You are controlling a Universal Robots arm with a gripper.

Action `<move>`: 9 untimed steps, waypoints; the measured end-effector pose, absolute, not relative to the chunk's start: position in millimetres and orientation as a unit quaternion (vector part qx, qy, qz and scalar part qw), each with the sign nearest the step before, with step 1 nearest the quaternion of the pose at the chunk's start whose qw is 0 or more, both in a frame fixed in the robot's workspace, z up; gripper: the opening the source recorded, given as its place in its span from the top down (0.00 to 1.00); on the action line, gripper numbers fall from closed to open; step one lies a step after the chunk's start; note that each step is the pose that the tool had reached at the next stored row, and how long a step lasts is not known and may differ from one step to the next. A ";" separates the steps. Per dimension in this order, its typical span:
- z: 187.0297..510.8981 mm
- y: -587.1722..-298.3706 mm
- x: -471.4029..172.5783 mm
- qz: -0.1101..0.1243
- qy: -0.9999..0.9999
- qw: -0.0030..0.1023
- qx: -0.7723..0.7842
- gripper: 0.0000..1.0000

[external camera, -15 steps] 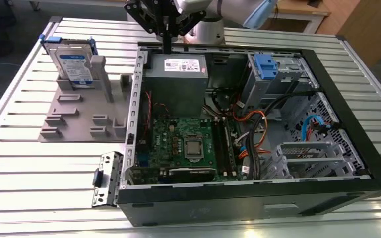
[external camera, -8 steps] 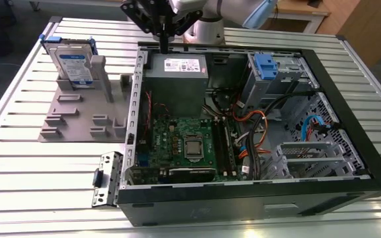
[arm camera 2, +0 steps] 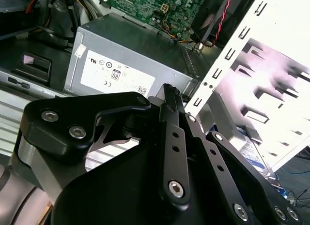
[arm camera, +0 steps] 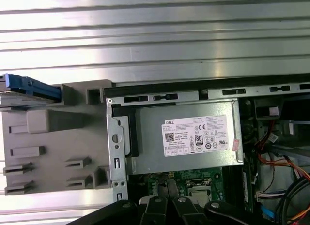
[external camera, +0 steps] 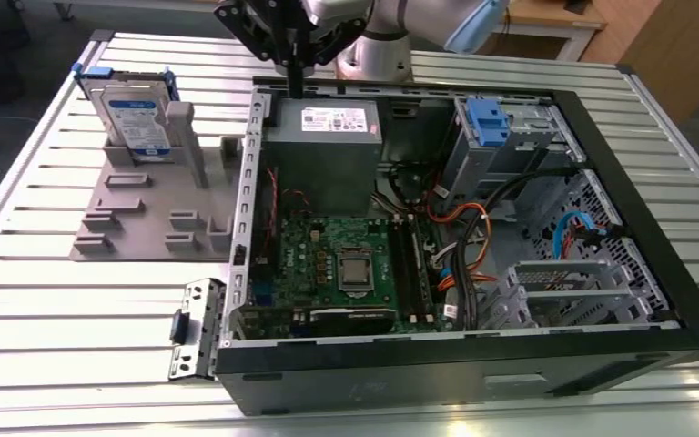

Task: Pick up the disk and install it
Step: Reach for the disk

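Observation:
The disk (external camera: pixel 135 116) stands on edge in a slot at the back of a grey holder (external camera: pixel 143 218), on the exterior view's left; it is a silver drive with a white-and-blue label in a blue frame. In the first wrist view its blue frame edge (arm camera: pixel 31 86) shows at the holder's end. My gripper (external camera: pixel 295 88) hangs above the back rim of the open computer case, to the right of the disk and apart from it. Its black fingers (arm camera 2: pixel 169 97) are pressed together with nothing between them, over the grey power supply (arm camera 2: pixel 121 55).
The open computer case (external camera: pixel 647 237) lies on a slatted metal table (external camera: pixel 34 300). Inside are the power supply (external camera: pixel 323 137), a green motherboard (external camera: pixel 338 264), cables and a drive cage with a blue tab (external camera: pixel 487 118). A loose metal bracket (external camera: pixel 194 328) lies by the case's front corner.

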State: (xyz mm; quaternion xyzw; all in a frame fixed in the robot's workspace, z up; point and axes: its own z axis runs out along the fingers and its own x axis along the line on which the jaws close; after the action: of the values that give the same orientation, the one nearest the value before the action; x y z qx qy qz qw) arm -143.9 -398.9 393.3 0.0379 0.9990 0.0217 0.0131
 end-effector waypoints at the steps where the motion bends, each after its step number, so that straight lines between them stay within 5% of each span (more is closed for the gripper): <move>1: 393.3 -398.9 -144.1 0.022 0.999 0.013 0.038 0.90; 9: 393.3 -399.0 -148.5 0.022 0.999 0.013 0.038 0.90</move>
State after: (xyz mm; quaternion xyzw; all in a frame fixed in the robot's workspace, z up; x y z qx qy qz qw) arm -148.5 -399.0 393.3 0.0379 0.9990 0.0217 0.0131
